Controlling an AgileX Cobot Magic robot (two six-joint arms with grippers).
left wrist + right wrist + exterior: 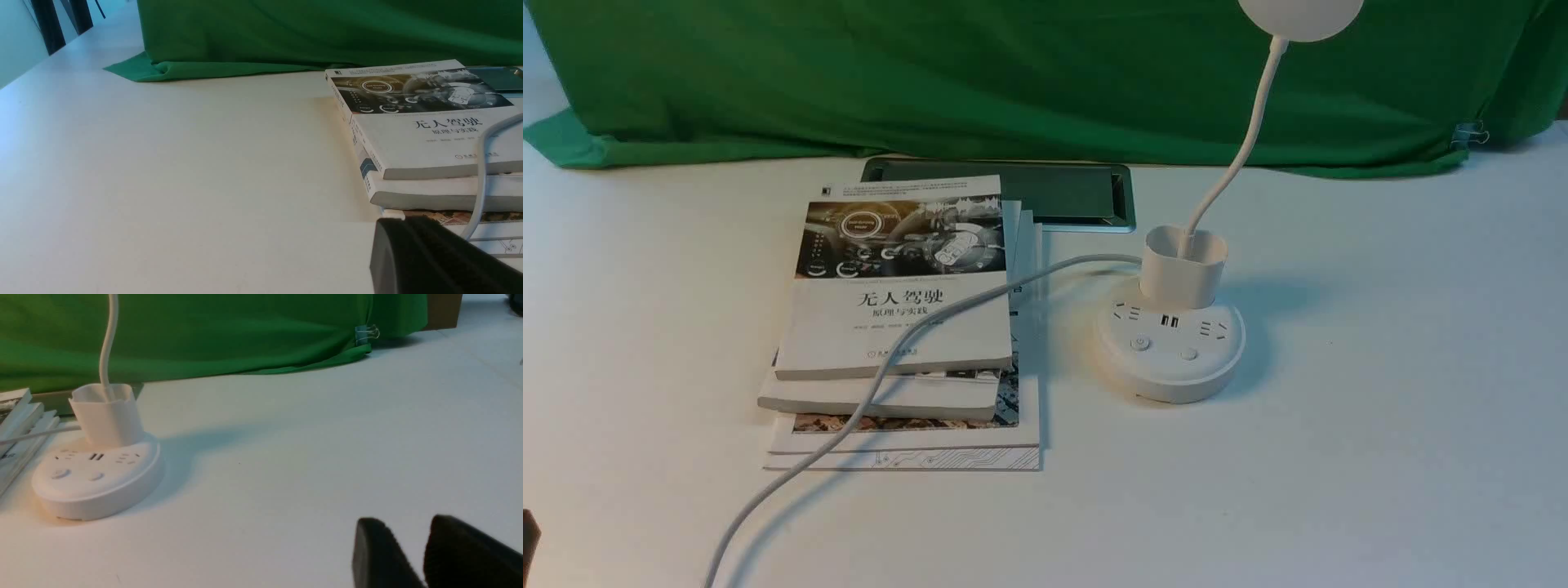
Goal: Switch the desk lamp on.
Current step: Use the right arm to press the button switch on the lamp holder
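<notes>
Smooth matt white plastic desk lamp [1183, 273], glossy paper books [898, 327], green cloth backdrop [1013, 73], matt white table [1339, 457]

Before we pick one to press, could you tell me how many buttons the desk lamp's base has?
2, on the desk lamp's base in front of the USB ports: the left button nearer the books, the right button beside it. The side behind the cup is hidden.

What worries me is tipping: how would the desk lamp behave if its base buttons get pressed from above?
The desk lamp probably stays put: its puck base is wide, low and flat on the table. The thin neck looks bendable, so the head may wobble. A sideways shove might slide it, tugging the cord lying across the books.
</notes>
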